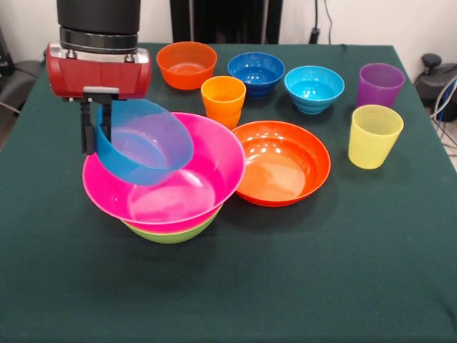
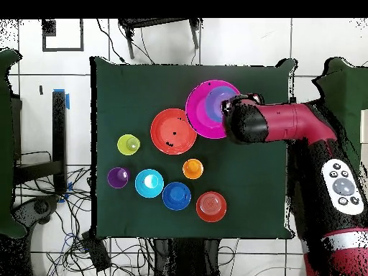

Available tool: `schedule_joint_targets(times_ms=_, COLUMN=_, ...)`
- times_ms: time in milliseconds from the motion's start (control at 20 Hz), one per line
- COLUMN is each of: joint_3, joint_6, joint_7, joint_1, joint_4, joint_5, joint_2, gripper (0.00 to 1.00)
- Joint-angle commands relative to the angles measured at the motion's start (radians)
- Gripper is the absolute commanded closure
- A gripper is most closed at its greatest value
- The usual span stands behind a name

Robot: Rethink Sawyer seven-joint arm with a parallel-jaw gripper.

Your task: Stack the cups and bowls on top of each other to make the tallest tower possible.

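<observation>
Tower at left of front view is pink bowl (image 1: 171, 193) nested in lime green bowl (image 1: 171, 232); gripper (image 1: 96, 132) clamps tilted blue bowl (image 1: 146, 146) over it; remaining bowls and cups unstacked.

The lime green glossy plastic bowl (image 1: 171, 233) shows only its lower rim under the big pink glossy plastic bowl (image 1: 207, 179). From overhead, the red arm hides the gripper (image 1: 96, 128) and part of the pink bowl's rim.
</observation>
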State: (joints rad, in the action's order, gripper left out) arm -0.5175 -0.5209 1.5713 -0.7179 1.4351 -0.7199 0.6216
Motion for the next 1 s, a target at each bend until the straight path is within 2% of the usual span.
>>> schedule_joint_targets(times_ms=50, joint_3=0.097, joint_6=0.104, joint_7=0.100, joint_1=0.077, joint_4=0.056, joint_5=-0.092, joint_2=-0.026, gripper=1.00)
schedule_joint_targets(times_ms=550, joint_3=0.174, joint_6=0.152, joint_7=0.137, joint_1=0.145, joint_4=0.059, joint_5=-0.044, joint_2=-0.031, gripper=1.00)
schedule_joint_targets(times_ms=1000, joint_3=0.191, joint_6=0.170, joint_7=0.121, joint_1=0.159, joint_4=0.055, joint_5=-0.007, joint_2=-0.034, gripper=1.00)
